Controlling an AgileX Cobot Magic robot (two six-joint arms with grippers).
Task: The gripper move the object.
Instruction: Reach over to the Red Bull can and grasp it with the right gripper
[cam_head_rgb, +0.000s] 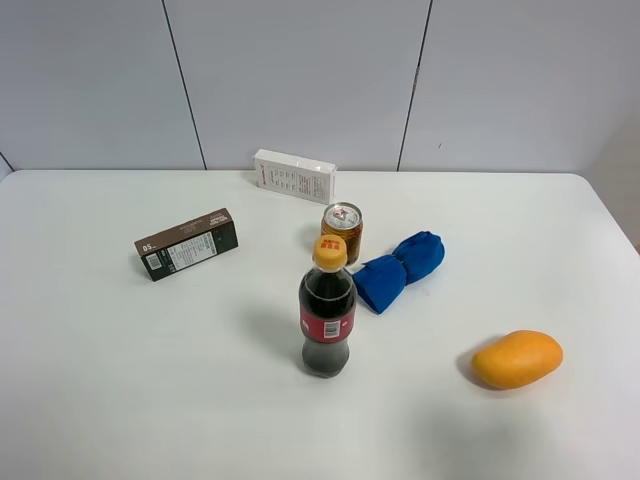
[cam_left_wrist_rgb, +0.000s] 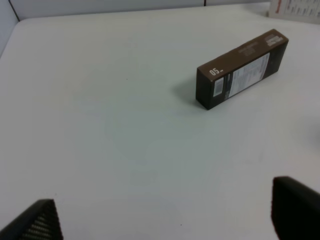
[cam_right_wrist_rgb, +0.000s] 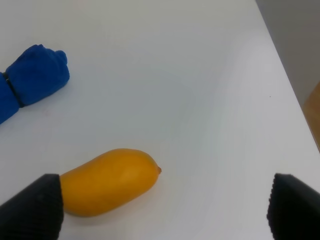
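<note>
drink can (cam_head_rgb: 342, 232) upright on surface (cam_head_rgb: 150, 380), beside blue cloth (cam_head_rgb: 400, 268) | likely light, rigid, slick wall; pinch mid-body | L tool (cam_left_wrist_rgb: 167, 215) + R tool (cam_right_wrist_rgb: 165, 207) spread wide, empty

Cola bottle (cam_head_rgb: 327, 320), mango (cam_head_rgb: 517, 359), blue cloth (cam_head_rgb: 400, 270), brown box (cam_head_rgb: 187, 244), white box (cam_head_rgb: 294, 175) share the table (cam_head_rgb: 120, 380).

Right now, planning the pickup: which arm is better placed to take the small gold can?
Probably the right: the can sits just right of centre beside the blue cloth, which the right wrist view shows.
</note>
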